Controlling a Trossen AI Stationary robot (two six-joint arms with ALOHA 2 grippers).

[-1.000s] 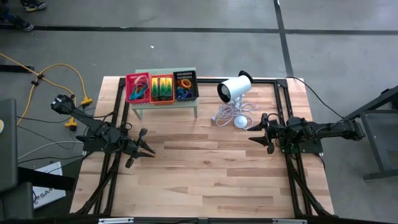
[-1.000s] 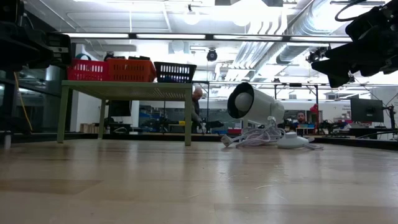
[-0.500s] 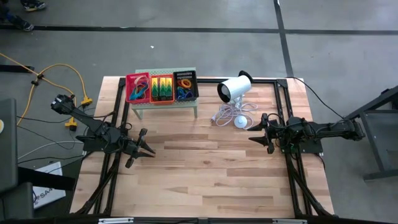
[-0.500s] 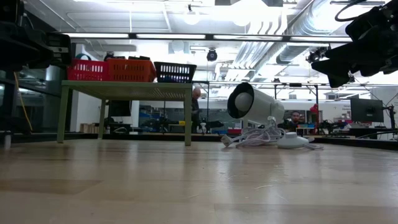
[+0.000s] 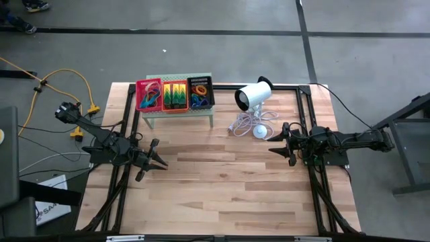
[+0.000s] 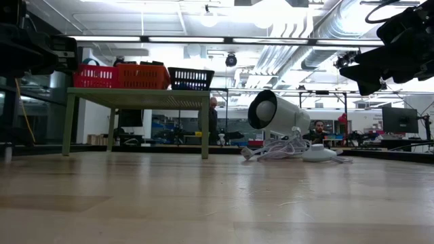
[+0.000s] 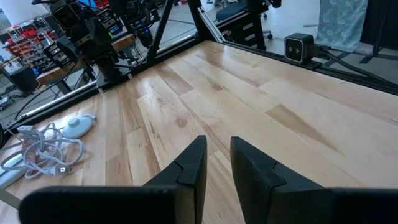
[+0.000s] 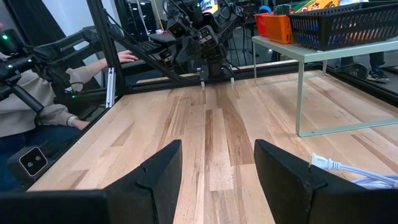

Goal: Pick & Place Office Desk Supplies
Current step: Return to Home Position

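Three mesh baskets stand side by side on top of the pale-green stand (image 5: 179, 111): a red one (image 5: 148, 95), an orange-red one (image 5: 175, 95) with green packs, and a black one (image 5: 200, 93) with coloured loops. In the low view their walls (image 6: 122, 76) show above the stand top. My left gripper (image 5: 161, 163) hovers over bare wood near the table's left side, its fingers a narrow gap apart (image 7: 216, 163). My right gripper (image 5: 271, 143) hovers open near the right side (image 8: 217, 165), beside the white device. Neither touches anything.
A white cylinder device (image 5: 252, 95) with its coiled cable and round puck (image 5: 259, 132) lies right of the stand. Bare wood fills the table's middle and near half (image 5: 222, 188). A person sits beyond the table edge (image 8: 31, 99); others stand in the room behind (image 6: 213, 122).
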